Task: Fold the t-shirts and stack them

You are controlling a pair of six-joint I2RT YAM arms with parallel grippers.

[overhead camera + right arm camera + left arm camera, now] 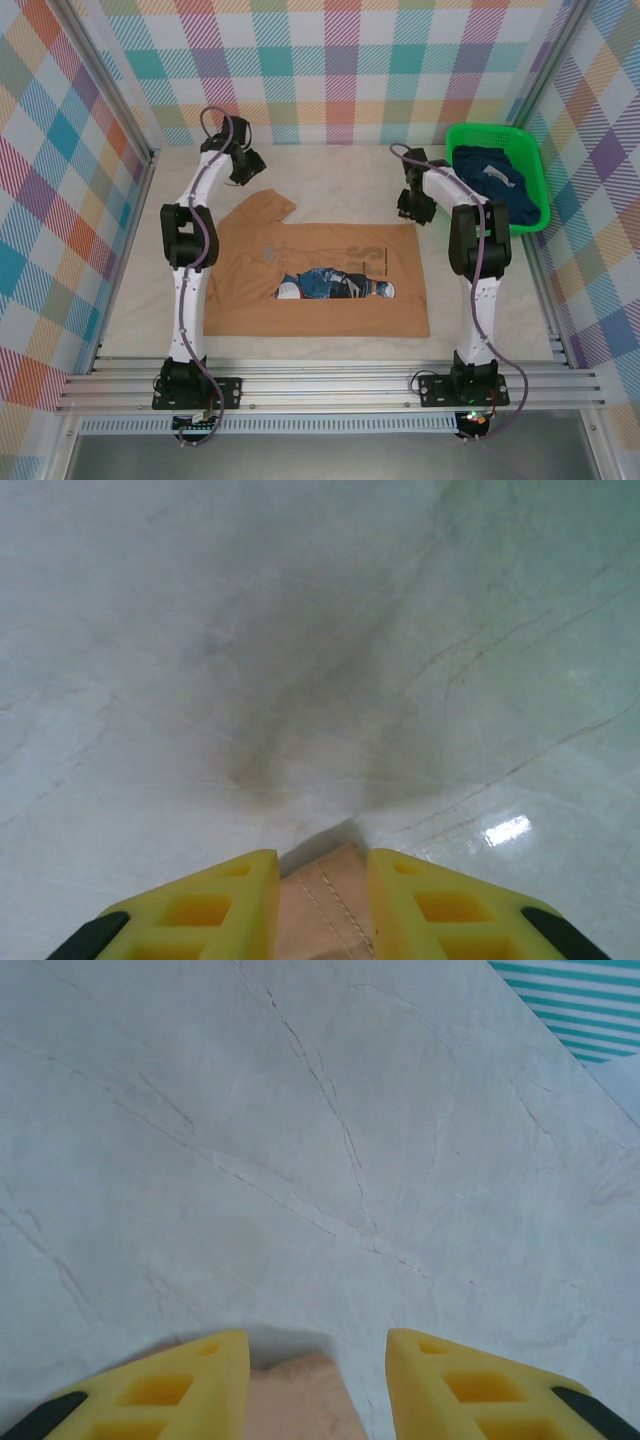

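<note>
A tan-orange t-shirt (330,305) lies flat in the middle of the table with its near side folded over, its blue-and-white print (335,285) facing up. My left gripper (245,165) hovers just beyond the shirt's far left sleeve (268,208). In the left wrist view its yellow fingers (180,1390) stand well apart, and the sleeve tip (300,1400) lies loose between them. My right gripper (412,205) is at the shirt's far right corner. Its jaws are parted, with the hemmed corner (325,910) lying flat in the gap. Dark navy t-shirts (490,180) are bunched in the basket.
The bright green mesh basket (490,128) stands at the far right against the wall. Plaid walls close in the table on three sides. Bare pale tabletop (330,175) lies beyond the shirt and on both sides of it.
</note>
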